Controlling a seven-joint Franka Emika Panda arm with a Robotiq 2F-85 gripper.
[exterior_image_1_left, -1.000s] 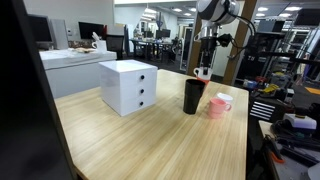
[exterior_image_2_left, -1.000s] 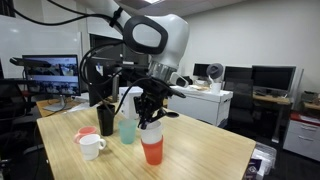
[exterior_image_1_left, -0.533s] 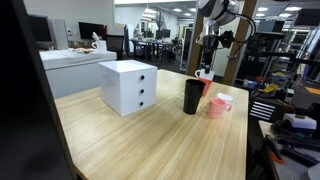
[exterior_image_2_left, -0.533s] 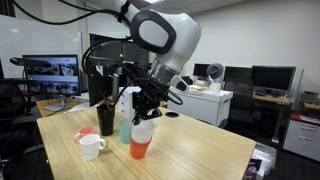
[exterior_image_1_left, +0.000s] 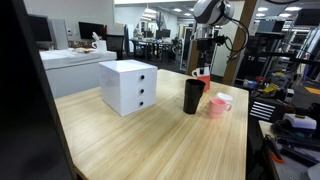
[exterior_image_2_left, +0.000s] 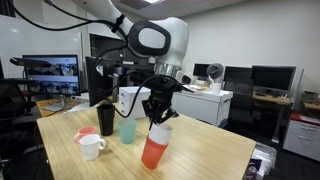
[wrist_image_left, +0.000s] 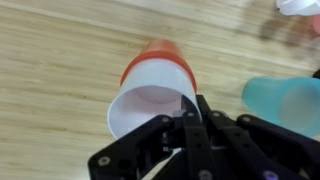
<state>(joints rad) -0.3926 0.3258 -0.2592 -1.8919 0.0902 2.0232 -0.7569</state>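
Biggest first: the table (exterior_image_1_left: 150, 140) is spread out below the gripper (exterior_image_2_left: 160, 120), and a white drawer box (exterior_image_1_left: 128, 86) is parked well off to one side of it. Closer in, a black cup (exterior_image_2_left: 106, 120), a teal cup (exterior_image_2_left: 128, 130) and a white mug (exterior_image_2_left: 91, 146) are grouped beside the gripper. A pink mug (exterior_image_1_left: 219, 104) is tucked just by the black cup.

A white cup, nested in an orange one (exterior_image_2_left: 153, 148), is hung right under the gripper, tilted and pinched at the rim, with the jaws closed almost fully on its thin wall. It's probably thin plastic, so light, a bit flexy and slick. With a rim pinch, some swing or slip can be expected, and the wall would likely just get dented by a harder squeeze. A steadier hold would be had lower on the body.

Whether the base is touching the table or just off it can't be told. In the wrist view the teal cup is cut off at the edge, and the pinch itself is mostly hidden by the gripper's own body.
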